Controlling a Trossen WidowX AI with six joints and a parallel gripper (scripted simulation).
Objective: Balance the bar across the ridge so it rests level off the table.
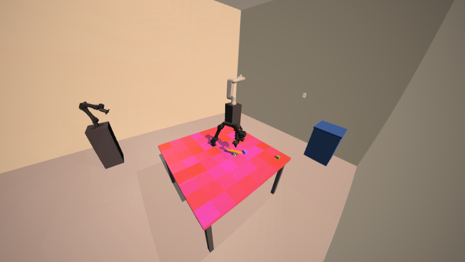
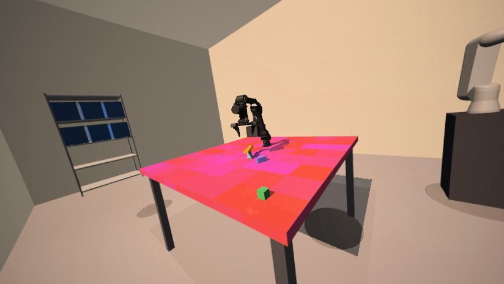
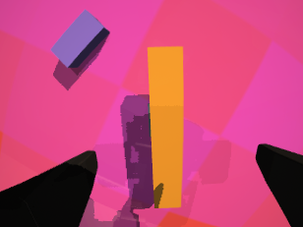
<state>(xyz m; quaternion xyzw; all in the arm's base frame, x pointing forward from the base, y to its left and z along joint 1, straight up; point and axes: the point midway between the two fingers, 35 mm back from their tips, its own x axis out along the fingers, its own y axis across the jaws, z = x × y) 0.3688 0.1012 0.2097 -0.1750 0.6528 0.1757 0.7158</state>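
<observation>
From where I stand the letting-go looks done: the gripper [image 2: 237,131] hangs above the table [image 2: 317,197] with its fingers spread wide and nothing between them. The orange bar [image 2: 248,149] sits on the small ridge [image 2: 249,155], apart from the fingers, beside a purple block [image 2: 260,159]. It appears tilted rather than level, so next I'd judge whether it needs re-centring or just a clean retreat.

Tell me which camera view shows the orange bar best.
The wrist view: the orange bar fills the middle of the frame, seen from above between the open end effector fingers. The exterior view shows it small, perched on the ridge. The top view shows only a thin orange sliver.
</observation>
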